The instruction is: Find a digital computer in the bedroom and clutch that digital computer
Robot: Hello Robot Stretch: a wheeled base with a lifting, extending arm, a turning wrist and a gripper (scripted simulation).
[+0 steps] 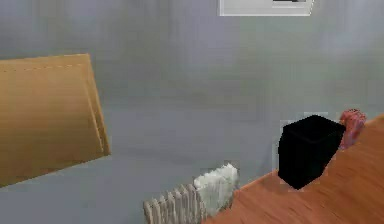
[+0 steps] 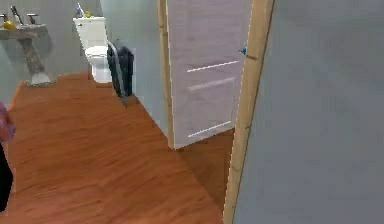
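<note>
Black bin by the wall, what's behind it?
A pinkish-red thing peeks out behind the black bin, against the grey wall. The bin covers its lower part, so I cannot name it.

Soft even light, 2 views, w/ faint shadows on wall (image 1: 200, 90).

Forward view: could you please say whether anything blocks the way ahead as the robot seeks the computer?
Yes: a grey wall closes the way ahead, a black bin before it at the view's right, a wooden panel at its left.
</note>
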